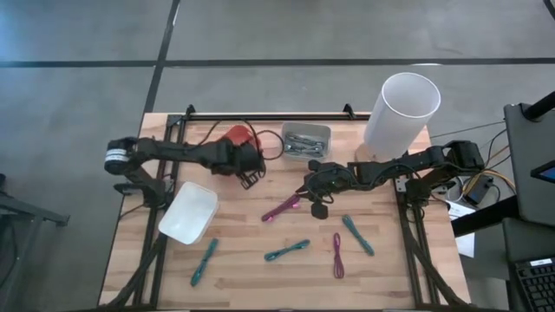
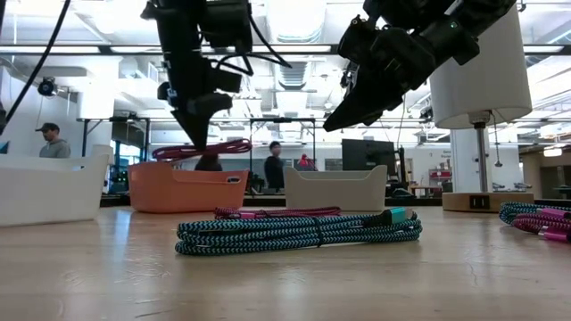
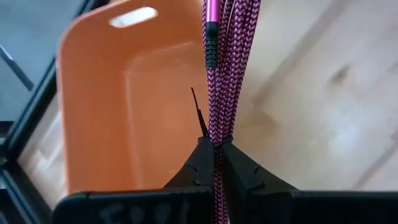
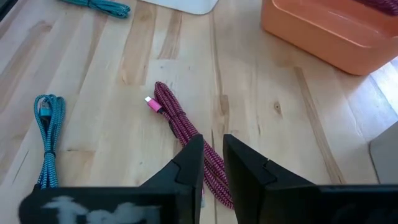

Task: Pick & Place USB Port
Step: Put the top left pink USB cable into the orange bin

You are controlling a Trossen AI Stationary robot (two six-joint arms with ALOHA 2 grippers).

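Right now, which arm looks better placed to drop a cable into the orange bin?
The left. Its gripper is shut on a pink cable right beside the orange bin; the right gripper hangs nearly shut above another pink cable lying on the table.

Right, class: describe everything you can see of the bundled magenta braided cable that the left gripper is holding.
The bundled magenta braided cable is a woven-fabric lead folded into several parallel strands, with a pink metallic plug sleeve and a black ribbed strain relief at one end. The left gripper is shut on it, pinching the strands between its dark fingertips. It hangs lifted off the wooden table, beside the orange plastic bin, touching nothing else visible.
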